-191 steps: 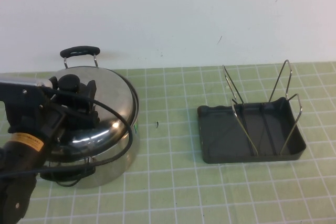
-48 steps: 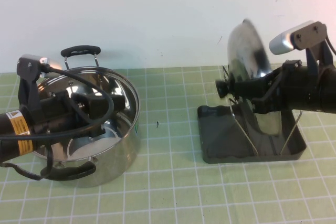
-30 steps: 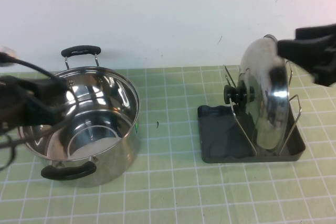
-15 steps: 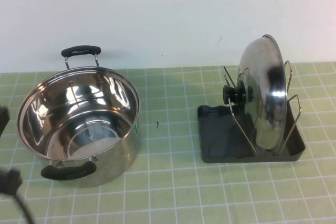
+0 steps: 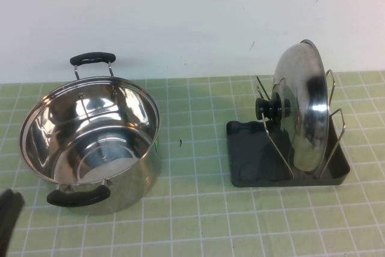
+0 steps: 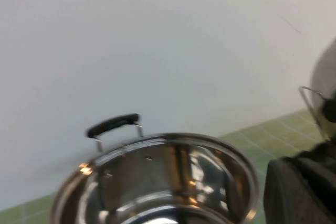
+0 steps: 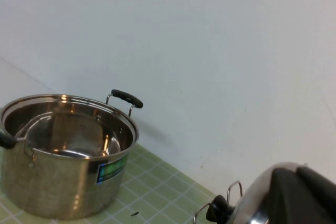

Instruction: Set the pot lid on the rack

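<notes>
Your left end effector (image 6: pixel 302 192) shows only as a dark, blurred mass at the edge of its own wrist view, and it is closed. It grips nothing that you can see. In the high view only a dark piece of the left arm (image 5: pixel 7 218) pokes in at the near left corner of the tabletop (image 5: pixel 198 209), just beside the pot's near handle (image 5: pixel 78 197) but not touching it.

Your right end effector (image 7: pixel 307 195) is likewise just a dark edge in its own wrist view, seen in front of the lid's shiny dome. It is closed too, and it does not appear in the high view at all.

The pot lid (image 5: pixel 304 109) stands on edge in the rack (image 5: pixel 252 148), on the right side of the tabletop. It is nearly upright, leaning a little, and is held between the rack's silver wire loops (image 5: pixel 277 142). Its lower rim rests in the dark grey tray. Its black knob (image 5: pixel 272 108) points left, toward the pot, and sits between the upright wires. Neither arm touches the lid.

The steel pot (image 5: pixel 90 142) sits uncovered on the left side, well apart from the rack. Its inside is bright and reflective. Its far handle (image 5: pixel 91 58) is toward the white wall (image 5: pixel 180 16), and a green-and-blue sticker (image 7: pixel 110 170) is on its side. A small dark speck (image 5: pixel 180 143) lies on the green gridded tabletop between pot and rack.
</notes>
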`<action>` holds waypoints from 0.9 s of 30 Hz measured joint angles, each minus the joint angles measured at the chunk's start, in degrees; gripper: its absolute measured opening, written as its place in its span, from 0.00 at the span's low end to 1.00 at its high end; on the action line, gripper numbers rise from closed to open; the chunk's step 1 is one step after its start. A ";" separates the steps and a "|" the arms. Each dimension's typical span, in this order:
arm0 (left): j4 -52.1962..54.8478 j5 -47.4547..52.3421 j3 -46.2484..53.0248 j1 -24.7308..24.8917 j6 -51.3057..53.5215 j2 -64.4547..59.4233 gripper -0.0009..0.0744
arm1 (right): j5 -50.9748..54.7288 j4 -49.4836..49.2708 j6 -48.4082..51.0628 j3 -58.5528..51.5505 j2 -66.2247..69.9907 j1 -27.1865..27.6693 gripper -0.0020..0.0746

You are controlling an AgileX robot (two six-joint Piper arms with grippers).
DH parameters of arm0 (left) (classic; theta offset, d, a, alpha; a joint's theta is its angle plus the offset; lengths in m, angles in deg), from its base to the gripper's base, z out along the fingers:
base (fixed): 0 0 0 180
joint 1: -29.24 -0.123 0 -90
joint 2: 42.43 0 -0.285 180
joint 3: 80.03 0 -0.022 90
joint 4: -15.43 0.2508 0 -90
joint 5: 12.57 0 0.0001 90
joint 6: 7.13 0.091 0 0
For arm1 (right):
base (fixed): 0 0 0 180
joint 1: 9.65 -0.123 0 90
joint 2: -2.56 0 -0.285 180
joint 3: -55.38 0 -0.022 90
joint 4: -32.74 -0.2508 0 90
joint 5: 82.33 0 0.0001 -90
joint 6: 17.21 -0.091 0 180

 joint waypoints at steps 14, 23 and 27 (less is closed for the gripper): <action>0.52 -8.92 2.30 0.00 -2.53 0.25 0.01 | -1.46 -0.47 -0.23 -0.94 -0.04 -0.75 0.02; 0.52 -9.26 2.30 0.00 -2.92 0.25 0.01 | -26.31 36.93 -40.08 -12.99 -8.21 -0.87 0.02; 0.52 -9.60 2.30 0.00 -2.92 0.25 0.01 | -21.70 76.31 -83.76 -19.32 -15.76 3.03 0.02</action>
